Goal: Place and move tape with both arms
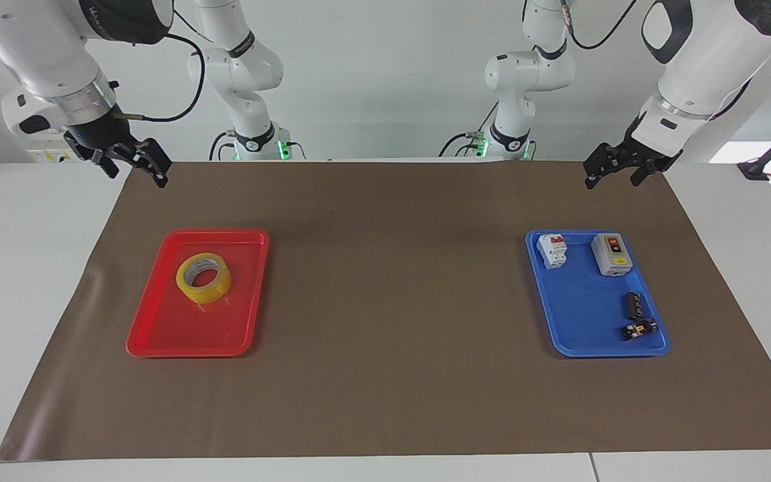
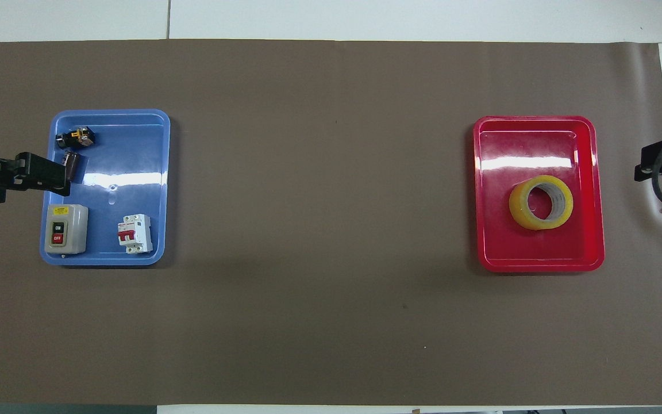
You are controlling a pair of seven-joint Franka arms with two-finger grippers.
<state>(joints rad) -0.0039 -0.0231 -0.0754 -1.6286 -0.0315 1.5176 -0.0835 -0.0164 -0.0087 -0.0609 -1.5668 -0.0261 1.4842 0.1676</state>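
Surface: brown mat (image 1: 392,375) on a white table (image 1: 24,268)
Tape (image 1: 203,277): lies flat in the red tray (image 1: 158,335), in the half nearer the robots, toward the right arm's end; nothing grips it
Right gripper (image 1: 136,163): raised over the mat's corner at its own end, wrist angled down toward the table; fingers fully open
Left gripper (image 1: 610,166): raised over the mat edge at its end, angled down, waiting; fingers fully open
Blue tray (image 1: 579,321): holds a grey switch box (image 1: 610,254), a white breaker (image 1: 552,250) and two small black parts (image 1: 634,314)
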